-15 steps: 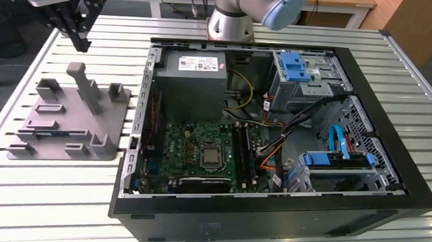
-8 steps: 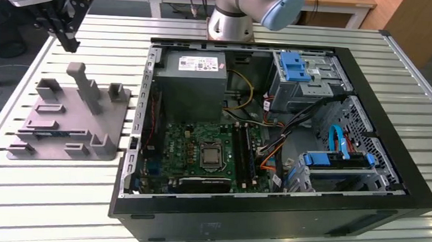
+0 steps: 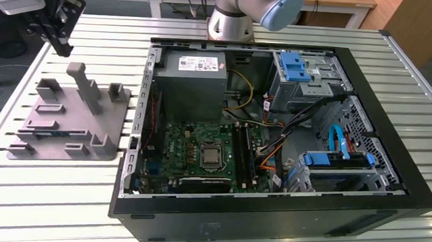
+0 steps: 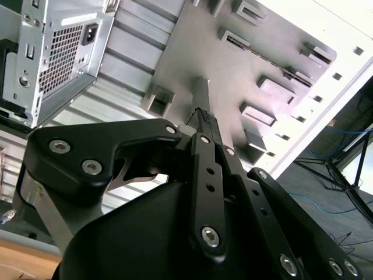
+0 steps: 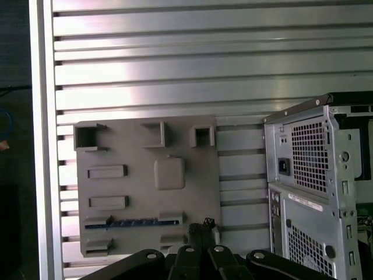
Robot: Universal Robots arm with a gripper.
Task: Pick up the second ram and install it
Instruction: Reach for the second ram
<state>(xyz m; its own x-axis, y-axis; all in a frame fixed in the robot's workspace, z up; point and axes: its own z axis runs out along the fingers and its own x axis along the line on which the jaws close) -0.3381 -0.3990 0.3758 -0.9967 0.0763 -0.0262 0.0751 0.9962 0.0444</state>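
Observation:
The second ram [image 5: 131, 222] is a thin blue stick with dark chips, lying in a slot of the grey fixture plate [image 5: 145, 198]. In the exterior view the ram [image 3: 56, 133] lies near the plate's [image 3: 68, 119] front. My gripper [image 3: 62, 47] hangs high over the plate's far end, well apart from the ram. Its black fingers [image 4: 203, 114] meet at the tips with nothing between them. In the first wrist view the gripper [image 5: 202, 228] sits just beside the end of the ram's slot.
An open black computer case [image 3: 391, 163] lies at the exterior view's right of the plate, with a green motherboard [image 3: 199, 153], a grey power supply [image 3: 192, 75] and blue drive latches [image 3: 293, 67]. The arm's base [image 3: 232, 22] stands behind the case. All rests on a slatted metal table [image 3: 49, 201].

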